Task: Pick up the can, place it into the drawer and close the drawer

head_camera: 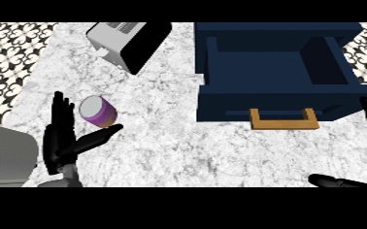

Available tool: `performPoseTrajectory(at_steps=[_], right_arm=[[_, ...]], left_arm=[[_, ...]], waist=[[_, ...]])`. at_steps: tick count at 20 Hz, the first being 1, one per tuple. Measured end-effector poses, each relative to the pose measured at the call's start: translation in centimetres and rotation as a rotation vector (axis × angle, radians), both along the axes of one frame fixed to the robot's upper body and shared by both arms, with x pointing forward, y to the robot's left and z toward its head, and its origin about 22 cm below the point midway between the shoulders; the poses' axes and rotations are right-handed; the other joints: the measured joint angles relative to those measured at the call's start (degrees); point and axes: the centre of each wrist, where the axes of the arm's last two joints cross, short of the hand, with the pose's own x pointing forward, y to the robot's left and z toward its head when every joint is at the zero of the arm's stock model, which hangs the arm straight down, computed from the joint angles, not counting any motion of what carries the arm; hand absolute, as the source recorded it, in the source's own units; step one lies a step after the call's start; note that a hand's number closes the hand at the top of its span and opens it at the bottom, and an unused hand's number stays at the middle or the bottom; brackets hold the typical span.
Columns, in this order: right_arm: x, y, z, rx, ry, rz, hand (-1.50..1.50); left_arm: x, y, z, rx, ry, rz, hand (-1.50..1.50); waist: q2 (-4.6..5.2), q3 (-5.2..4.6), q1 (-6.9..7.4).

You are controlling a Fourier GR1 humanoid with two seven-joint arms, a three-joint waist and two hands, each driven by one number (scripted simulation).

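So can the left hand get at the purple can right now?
Probably yes: the left hand is open right beside the purple can, fingers on its left and thumb just below, with nothing between them.

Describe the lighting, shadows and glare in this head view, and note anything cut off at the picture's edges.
Head view: even, flat light on the marble counter; no strong cast shadows or glare show. The open drawer's inside reads dark blue, nearly black on its right wall. The can's pale top is bright but shows no highlight. The toaster is cropped at the top, and the right hand at the lower edge; the left hand shows open.
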Motion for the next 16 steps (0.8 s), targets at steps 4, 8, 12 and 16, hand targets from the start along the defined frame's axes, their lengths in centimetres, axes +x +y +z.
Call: performPoseTrajectory(at_steps=[4,8,12,16], right_arm=[[-0.3,-0.1,0.6,0.002,-0.002,0.004,-1.50],[-0.3,-0.4,1.1,0.002,0.003,0.002,-1.50],[-0.6,-0.6,0.8,0.001,0.002,-0.002,-1.50],[-1.3,-0.8,0.4,-0.006,-0.002,-0.002,-1.50]], left_arm=[[0.1,0.7,-2.5,-0.006,0.012,0.028,-1.50],[0.3,1.7,-4.2,-0.018,0.024,0.037,-1.50],[0.6,2.4,-6.1,-0.025,0.041,0.042,-1.50],[0.9,3.0,-7.6,-0.040,0.045,0.050,-1.50]], waist=[[0.01,0.01,-0.01],[0.01,0.00,0.00],[0.02,0.00,-0.04],[0.03,0.00,-0.13]])
